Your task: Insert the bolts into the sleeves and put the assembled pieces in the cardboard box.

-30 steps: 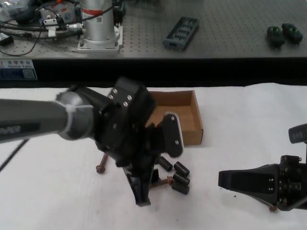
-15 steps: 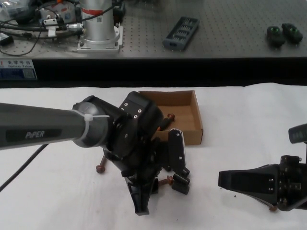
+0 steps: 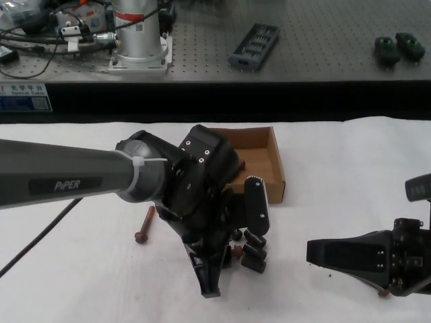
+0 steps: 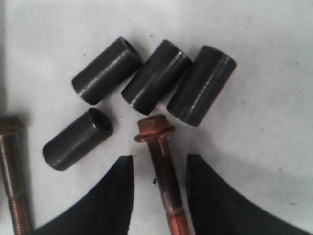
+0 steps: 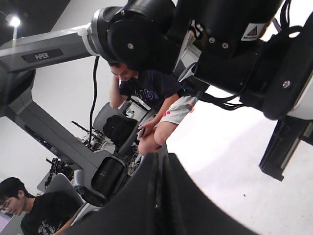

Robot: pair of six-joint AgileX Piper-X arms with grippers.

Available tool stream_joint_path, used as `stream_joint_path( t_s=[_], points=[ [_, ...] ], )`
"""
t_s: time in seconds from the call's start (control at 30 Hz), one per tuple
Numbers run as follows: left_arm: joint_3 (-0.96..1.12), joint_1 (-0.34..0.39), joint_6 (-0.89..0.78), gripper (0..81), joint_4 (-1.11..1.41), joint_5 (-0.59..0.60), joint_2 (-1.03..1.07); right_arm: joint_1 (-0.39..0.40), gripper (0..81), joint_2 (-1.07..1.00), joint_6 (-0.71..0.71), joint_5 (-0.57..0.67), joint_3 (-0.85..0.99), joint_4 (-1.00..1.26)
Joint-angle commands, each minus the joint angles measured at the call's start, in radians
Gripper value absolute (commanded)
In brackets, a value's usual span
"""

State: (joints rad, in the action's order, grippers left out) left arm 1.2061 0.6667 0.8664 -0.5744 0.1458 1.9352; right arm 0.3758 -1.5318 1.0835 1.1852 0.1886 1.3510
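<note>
Bolts and sleeves lie loose on a white cloth (image 3: pixel 350 168), and we place everything into the cardboard box (image 3: pixel 275 176), which sits open-topped near the middle of the bench.

Just in front of the box's near wall, on the arms' side, the left gripper (image 4: pixel 160 161) points down at the parts; its two dark fingers stand apart, one on each side of a copper-coloured bolt (image 4: pixel 164 191), with a strip of cloth showing between each finger and the shank, so nothing is clamped yet. The bolt's flanged head points toward four black sleeves (image 4: pixel 155 76), all lying on their sides in a loose cluster; the head is just beside the middle sleeve (we cannot tell whether they touch). A second bolt (image 4: pixel 12 171) lies beside the gripper, and a third bolt (image 3: pixel 145 224) rests on the cloth off to the box's left and nearer the arms.

Well apart from the box, to its right and close to the arms, the right gripper (image 3: pixel 313 252) hovers well above the cloth; its fingers are pressed together with nothing between them.

We judge the step in hand to be picking up the bolt. What could go wrong: the shank is round and may roll or swivel as the fingers close; one fingertip is near the lowest sleeve and could nudge it; lifting the head might scatter the sleeves.
</note>
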Motion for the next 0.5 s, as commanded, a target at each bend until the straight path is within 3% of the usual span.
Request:
stream_joint_path(
  t_s=[0.0, 0.23, 0.47],
  points=[
    [0.005, 0.019, -0.045, 27.2, -0.028, 0.057, 0.025, -0.007, 4.3, 0.015, 0.023, 0.004, 0.006, 0.025],
    [0.005, 0.019, -0.056, 26.0, -0.067, 0.069, 0.025, -0.007, 4.3, 0.015, 0.023, 0.020, 0.006, 0.025],
    [0.005, 0.019, -0.067, 4.3, -0.062, 0.055, 0.025, -0.007, 4.3, 0.015, 0.023, 0.021, 0.006, 0.025]
  ],
)
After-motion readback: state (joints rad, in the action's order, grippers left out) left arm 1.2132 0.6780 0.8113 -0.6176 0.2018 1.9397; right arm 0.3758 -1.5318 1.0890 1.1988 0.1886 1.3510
